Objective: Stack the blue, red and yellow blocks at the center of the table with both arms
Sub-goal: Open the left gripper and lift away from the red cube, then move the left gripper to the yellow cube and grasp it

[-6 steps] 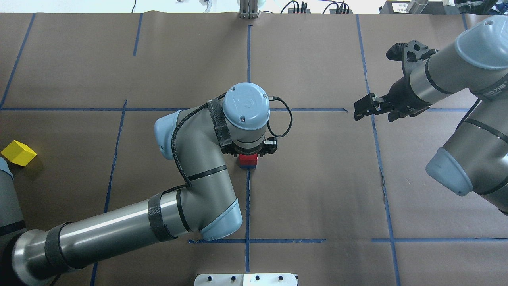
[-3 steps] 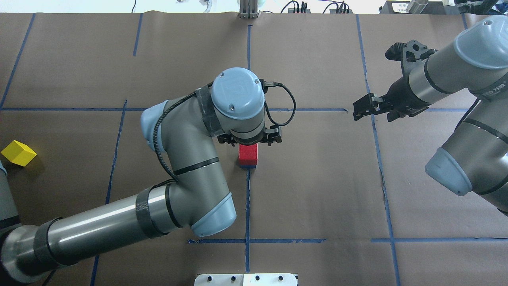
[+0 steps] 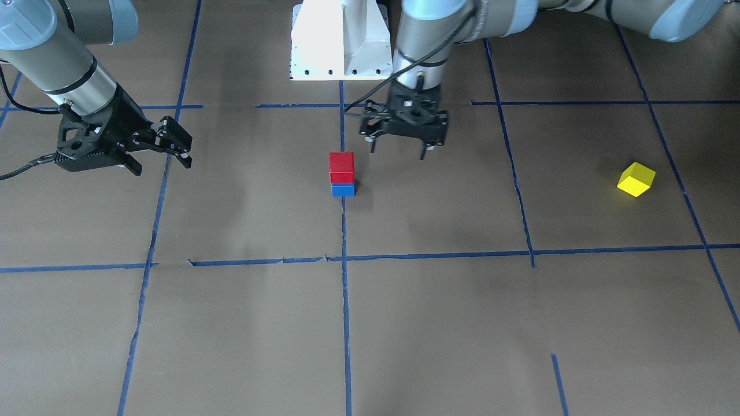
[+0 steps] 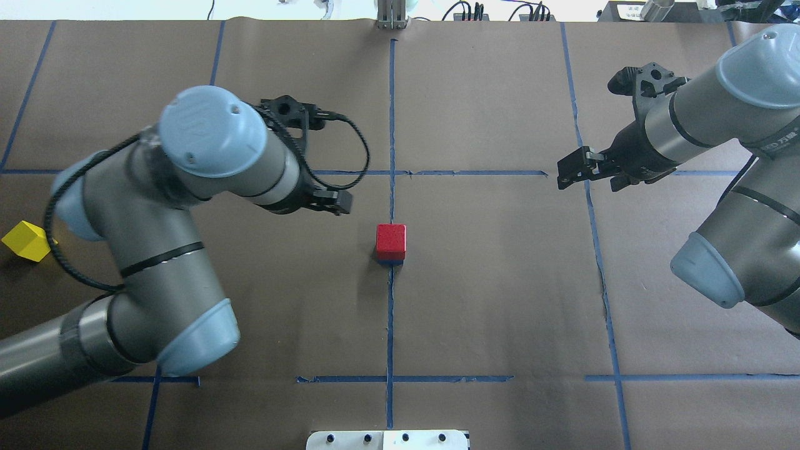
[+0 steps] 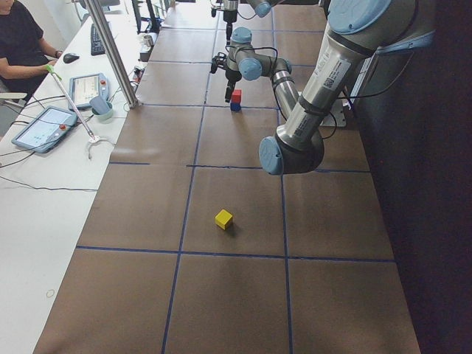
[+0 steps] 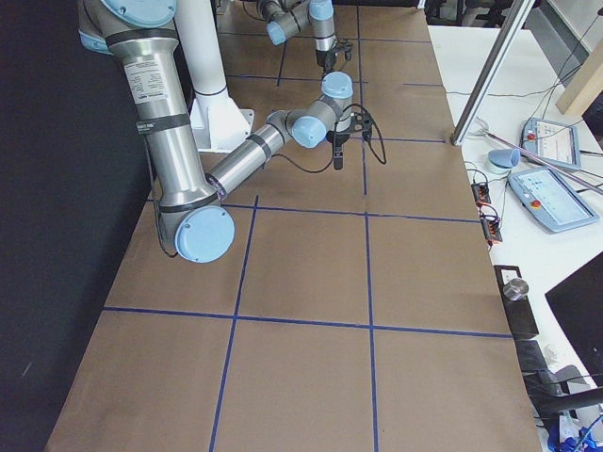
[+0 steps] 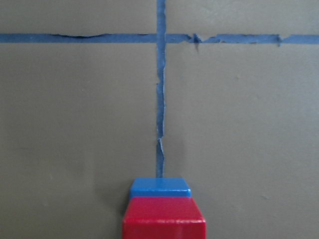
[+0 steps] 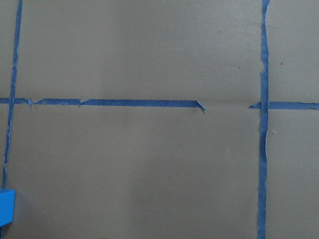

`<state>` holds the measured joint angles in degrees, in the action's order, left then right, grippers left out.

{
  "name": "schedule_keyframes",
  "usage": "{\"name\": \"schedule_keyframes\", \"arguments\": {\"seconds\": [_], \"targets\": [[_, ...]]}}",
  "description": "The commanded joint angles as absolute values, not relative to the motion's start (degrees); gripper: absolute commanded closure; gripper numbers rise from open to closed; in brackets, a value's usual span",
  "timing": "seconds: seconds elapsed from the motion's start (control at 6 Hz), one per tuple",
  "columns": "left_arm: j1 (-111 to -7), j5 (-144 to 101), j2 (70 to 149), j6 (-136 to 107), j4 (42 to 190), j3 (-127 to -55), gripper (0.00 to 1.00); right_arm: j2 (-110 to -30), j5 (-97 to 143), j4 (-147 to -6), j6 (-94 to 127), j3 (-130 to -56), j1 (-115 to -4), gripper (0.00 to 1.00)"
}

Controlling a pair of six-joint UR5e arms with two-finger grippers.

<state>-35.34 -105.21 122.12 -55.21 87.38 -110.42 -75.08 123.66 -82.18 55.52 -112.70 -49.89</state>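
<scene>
Left gripper [image 3: 399, 153]: wide open, nothing in it. Hangs in the air near the red block [image 3: 341, 166], on the robot's left side of it, not touching. Same for the right gripper [image 4: 560, 175]: open and empty. Hangs well apart from the red block, out on the robot's right side of it.

Red block: sits right on top of the blue block [image 3: 343, 189], with the sides lined up quite well. Blue block: hides almost fully under the red block in the overhead view and shows there only as a thin blue edge. Both on a blue tape line [image 3: 345, 289], at about the middle of the table [image 3: 439, 323].

Yellow block [image 3: 636, 179]: lies alone on the table, well apart from the red block, far out on the robot's left side of it. Sits turned a bit, not square with the tape lines.

Done so far, by the look of it: two blocks out of three, blue at the bottom and red on top. Left to do: pick up the yellow block, carry it over, and set it on top of the red block. Looks like a job for the gripper on that same side of the red block. Needs a slow, straight set-down, or could push the red block off the blue block.
</scene>
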Motion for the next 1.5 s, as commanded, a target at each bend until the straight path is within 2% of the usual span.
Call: {"name": "schedule_keyframes", "arguments": {"seconds": [0.0, 0.33, 0.5, 0.67, 1.0, 1.33], "targets": [[-44.2, -111.8, 108.4, -37.8, 90.7, -114.2, 0.00, -75.2, 123.6, -82.2, 55.5, -112.6, -49.9, 0.00], [-55.8, -119.4, 88.6, -18.7, 107.8, -111.3, 0.00, -75.5, 123.4, -82.2, 55.5, -112.4, -49.8, 0.00], [-61.6, -123.4, 85.7, -7.8, 111.0, -105.9, 0.00, -75.6, 123.0, -82.2, 55.5, -112.4, -49.7, 0.00], [-64.3, -126.0, 85.5, -0.2, 111.4, -100.9, 0.00, -75.6, 123.0, -82.2, 55.7, -112.5, -49.7, 0.00], [-63.9, -126.0, 86.0, -0.7, 112.0, -95.5, 0.00, -75.6, 123.0, -82.2, 56.2, -112.9, -49.7, 0.00], [-63.6, -126.1, 87.0, -4.2, 118.4, -90.6, 0.00, -75.6, 123.0, -82.2, 56.2, -112.7, -48.9, 0.00]]}}
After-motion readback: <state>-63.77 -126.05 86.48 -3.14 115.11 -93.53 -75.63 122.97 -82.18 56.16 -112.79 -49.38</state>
